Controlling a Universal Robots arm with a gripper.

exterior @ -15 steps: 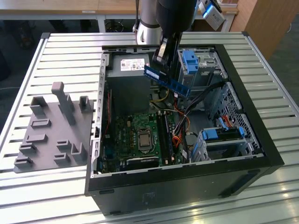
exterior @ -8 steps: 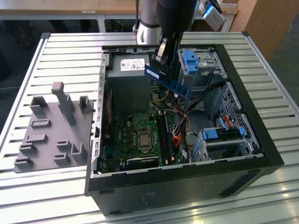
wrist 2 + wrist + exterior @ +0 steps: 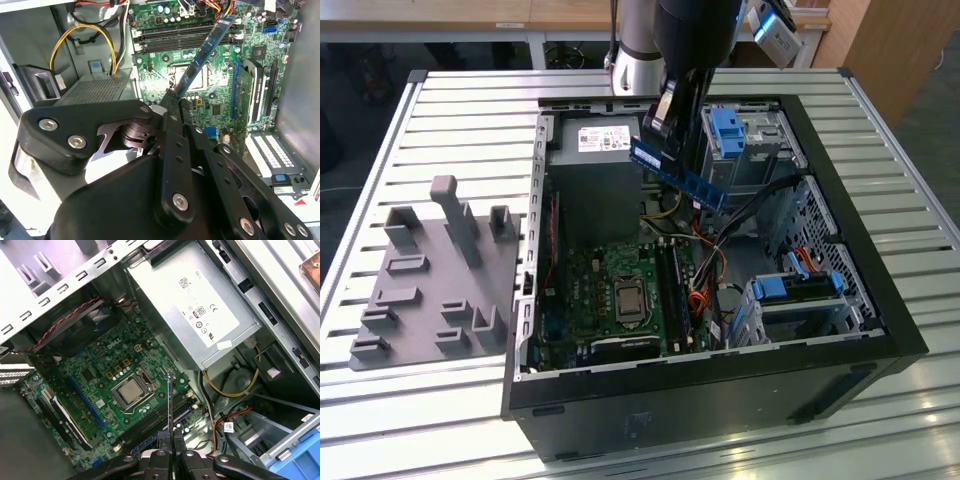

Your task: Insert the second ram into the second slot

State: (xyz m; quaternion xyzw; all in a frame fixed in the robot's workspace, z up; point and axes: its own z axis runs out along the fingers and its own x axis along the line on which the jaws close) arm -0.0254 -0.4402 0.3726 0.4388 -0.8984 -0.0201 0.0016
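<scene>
Slatted metal table carrying an open computer case and a grey fixture plate

The table [image 3: 470, 110] has a pale, ribbed top of long aluminium slats running across the exterior view, with a raised rail along its edge on the exterior view's left. Two things lie directly on it. A black computer case [image 3: 700, 410] lies on its side with the open side up, filling the middle and the exterior view's right of the top. Just beside it, on the exterior view's left, rests a flat grey fixture plate [image 3: 420, 338] with several upright blocks and one taller post [image 3: 455, 215]. Whether plate and case touch cannot be told.
</scene>
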